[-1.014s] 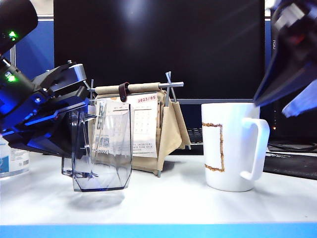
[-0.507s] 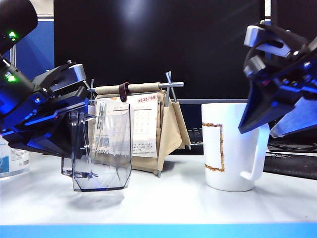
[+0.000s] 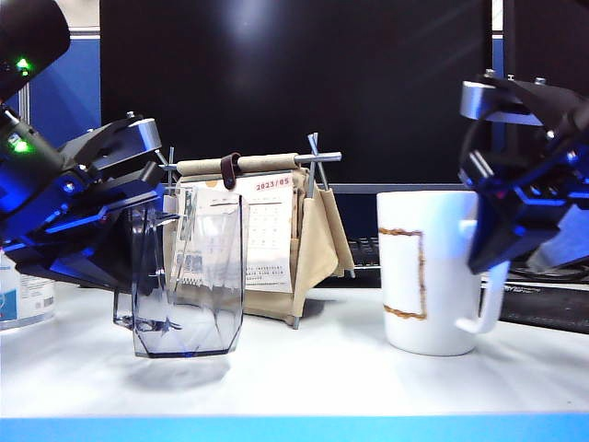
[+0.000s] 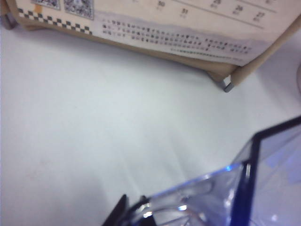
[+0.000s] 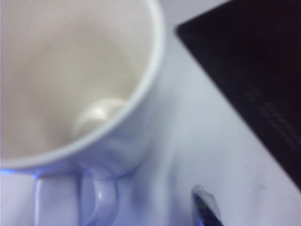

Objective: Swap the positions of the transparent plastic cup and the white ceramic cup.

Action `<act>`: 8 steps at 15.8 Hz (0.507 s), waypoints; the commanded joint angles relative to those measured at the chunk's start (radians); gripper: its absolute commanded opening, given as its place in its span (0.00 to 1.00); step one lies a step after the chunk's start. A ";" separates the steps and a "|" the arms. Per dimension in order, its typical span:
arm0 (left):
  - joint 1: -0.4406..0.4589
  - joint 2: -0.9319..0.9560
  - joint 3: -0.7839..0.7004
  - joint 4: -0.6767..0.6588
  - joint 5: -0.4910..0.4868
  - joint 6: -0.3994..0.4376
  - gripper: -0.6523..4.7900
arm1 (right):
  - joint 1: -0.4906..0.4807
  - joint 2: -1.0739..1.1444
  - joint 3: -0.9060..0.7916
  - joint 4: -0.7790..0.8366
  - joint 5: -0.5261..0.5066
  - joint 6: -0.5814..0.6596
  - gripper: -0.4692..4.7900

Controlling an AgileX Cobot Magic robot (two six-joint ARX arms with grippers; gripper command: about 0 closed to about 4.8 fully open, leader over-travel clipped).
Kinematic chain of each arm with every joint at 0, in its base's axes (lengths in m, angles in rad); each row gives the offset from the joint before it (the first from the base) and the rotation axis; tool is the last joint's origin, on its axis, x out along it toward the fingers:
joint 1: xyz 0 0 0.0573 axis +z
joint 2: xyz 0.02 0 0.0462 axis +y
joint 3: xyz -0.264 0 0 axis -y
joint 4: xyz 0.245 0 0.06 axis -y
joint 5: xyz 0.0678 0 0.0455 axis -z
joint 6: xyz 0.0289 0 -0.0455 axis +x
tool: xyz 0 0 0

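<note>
L gripper clamped on faceted clear plastic cup; R gripper apart astride glossy white mug handle.

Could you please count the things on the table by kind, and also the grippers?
Cups: 2, the transparent plastic cup and the white ceramic cup
Desk calendars: 1, the calendar in a beige stand
Bottles: 1, a labelled bottle at the edge
Grippers: 2, left gripper and right gripper
Total: 6
</note>
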 commanded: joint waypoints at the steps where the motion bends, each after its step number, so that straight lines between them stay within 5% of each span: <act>1: 0.001 -0.004 0.006 0.013 0.003 0.004 0.11 | -0.034 0.000 0.001 0.014 0.023 0.000 0.62; 8: 0.001 -0.004 0.007 0.013 0.010 0.004 0.11 | -0.063 0.051 -0.001 0.108 0.008 0.000 0.49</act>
